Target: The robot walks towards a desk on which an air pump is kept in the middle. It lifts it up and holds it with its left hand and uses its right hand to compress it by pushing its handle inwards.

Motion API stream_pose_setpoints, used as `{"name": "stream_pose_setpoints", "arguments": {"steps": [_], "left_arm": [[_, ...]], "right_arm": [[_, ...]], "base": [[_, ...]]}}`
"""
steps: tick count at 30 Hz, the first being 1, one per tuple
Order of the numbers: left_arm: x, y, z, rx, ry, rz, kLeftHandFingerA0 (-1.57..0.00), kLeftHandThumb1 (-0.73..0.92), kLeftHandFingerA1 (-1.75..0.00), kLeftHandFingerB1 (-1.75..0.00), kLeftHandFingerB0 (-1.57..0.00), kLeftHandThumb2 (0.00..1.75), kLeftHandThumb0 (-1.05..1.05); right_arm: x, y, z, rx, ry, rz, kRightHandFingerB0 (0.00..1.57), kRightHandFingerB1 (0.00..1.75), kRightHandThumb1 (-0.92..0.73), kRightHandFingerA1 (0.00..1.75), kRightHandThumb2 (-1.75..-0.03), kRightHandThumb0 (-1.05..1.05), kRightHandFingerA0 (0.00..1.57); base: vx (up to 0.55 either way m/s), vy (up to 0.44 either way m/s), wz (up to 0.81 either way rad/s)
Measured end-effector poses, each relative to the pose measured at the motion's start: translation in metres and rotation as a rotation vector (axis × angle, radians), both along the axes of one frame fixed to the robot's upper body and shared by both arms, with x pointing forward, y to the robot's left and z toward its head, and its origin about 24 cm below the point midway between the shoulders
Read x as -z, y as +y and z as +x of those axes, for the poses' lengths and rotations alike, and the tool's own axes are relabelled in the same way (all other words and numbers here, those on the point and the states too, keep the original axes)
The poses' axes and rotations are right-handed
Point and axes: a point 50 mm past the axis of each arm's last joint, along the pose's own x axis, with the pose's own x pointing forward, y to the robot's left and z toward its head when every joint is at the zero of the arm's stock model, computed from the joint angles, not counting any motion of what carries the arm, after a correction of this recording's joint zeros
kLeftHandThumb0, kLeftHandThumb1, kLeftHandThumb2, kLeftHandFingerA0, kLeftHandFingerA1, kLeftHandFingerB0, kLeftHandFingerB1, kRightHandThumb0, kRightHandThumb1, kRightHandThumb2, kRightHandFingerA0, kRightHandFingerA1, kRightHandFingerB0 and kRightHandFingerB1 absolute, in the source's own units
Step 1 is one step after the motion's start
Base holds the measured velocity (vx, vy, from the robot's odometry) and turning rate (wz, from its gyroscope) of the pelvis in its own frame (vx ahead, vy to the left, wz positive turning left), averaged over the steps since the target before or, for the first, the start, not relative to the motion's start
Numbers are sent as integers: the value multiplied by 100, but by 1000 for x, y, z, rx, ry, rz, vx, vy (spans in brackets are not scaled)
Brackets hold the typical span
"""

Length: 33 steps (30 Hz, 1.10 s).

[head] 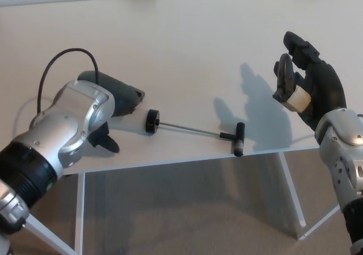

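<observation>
Pump (148,120) lies on the table (198,39), unlifted; left hand (116,99) covers its barrel, grip unclear; right hand (306,88) hovers spread at frame right, handle (239,139) uncompressed.

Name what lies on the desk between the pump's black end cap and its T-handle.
In the head view, only the thin metal rod spans from end cap to T-handle.

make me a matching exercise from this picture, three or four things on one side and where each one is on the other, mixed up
Things:
1. pump handle
2. left hand
3. right hand
4. pump rod

Places:
A. raised off the desk, holding nothing
B. at the desk's near edge
C. down at the pump's body end
D. stretched out between end cap and handle

Pairs: 1-B, 2-C, 3-A, 4-D
</observation>
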Motion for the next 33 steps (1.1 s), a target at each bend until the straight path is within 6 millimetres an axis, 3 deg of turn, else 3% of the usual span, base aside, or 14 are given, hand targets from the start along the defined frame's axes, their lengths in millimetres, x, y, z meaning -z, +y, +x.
{"name": "stream_pose_setpoints", "arguments": {"steps": [2, 3, 7, 8, 12, 14, 17, 21, 22, 24, 25, 27, 31, 33], "left_arm": [[2, -1, 0, 19, -31, 17, -78, 73, -105, -50, -70, 61, -28], [2, -1, 0, 26, -46, 17, -76, 81, -136, -67, -74, 63, -28], [2, -1, 1, 43, -91, 15, -72, 89, -143, -64, -68, 66, -33], [2, 0, 1, 50, -121, 6, -72, 86, -165, -81, -67, 67, -32], [4, 2, 2, 61, -169, -14, -71, 86, -167, -95, -65, 67, -34], [5, 2, 2, 65, -189, -23, -72, 81, -168, -80, -73, 65, -33], [7, 3, 2, 73, -220, -36, -75, 82, -174, -114, -69, 63, -30], [11, 4, 2, 88, -260, -59, -75, 82, -174, -114, -69, 63, -30], [12, 4, 2, 92, -270, -64, -75, 81, -154, -64, -76, 68, -28], [14, 4, 2, 102, -294, -86, -76, 82, -160, -64, -81, 67, -25], [15, 4, 2, 102, -299, -94, -69, 77, -168, -128, -50, 57, -20], [17, 5, 1, 101, -310, -118, -61, 74, -175, -151, -45, 55, -14], [22, 10, 2, 62, -329, -231, -70, 80, -175, -157, -47, 52, 2], [22, 12, 3, 39, -330, -282, -76, 80, -159, -142, -54, 63, -8]], "right_arm": [[-1, 0, 0, -2, -5, 1, 0, 7, -77, 13, -111, -91, 0], [-1, 0, 0, -3, -6, 1, 0, 7, -77, 13, -111, -91, 0], [-1, 1, 0, -5, -6, 2, 0, 7, -76, 14, -111, -92, 0], [-1, 2, 0, -7, -6, 4, 0, 8, -76, 15, -111, -91, 0], [-1, 4, 0, -11, -5, 8, 0, 7, -77, 15, -111, -91, 0], [-1, 5, 0, -13, -5, 10, 0, 9, -78, 17, -111, -90, 1], [0, 6, 0, -15, -4, 15, 7, 10, -77, 22, -109, -93, 8], [0, 10, -1, -20, -5, 24, 7, 10, -77, 22, -109, -93, 8], [0, 10, -1, -21, -6, 26, 7, 15, -75, 29, -109, -89, 8], [-2, 11, -1, -22, -11, 28, 7, 16, -76, 28, -110, -89, 8], [-2, 11, -1, -22, -13, 29, 7, 15, -77, 29, -111, -88, 7], [-3, 11, -1, -23, -20, 30, 6, 16, -78, 30, -111, -87, 7], [-7, 9, -1, -14, -47, 36, 6, 17, -76, 30, -108, -85, 7], [-8, 7, -1, -9, -54, 39, 5, 17, -77, 28, -108, -84, 6]], "base": [[0, 0, 0], [0, 0, 0], [0, 0, 0], [0, 0, 0], [0, 0, 0], [0, 0, 0], [0, 0, 0], [0, 0, 0], [0, 0, 0], [0, 0, 0], [0, 0, 0], [0, 0, 0], [0, 0, 0], [0, 0, 0]]}}
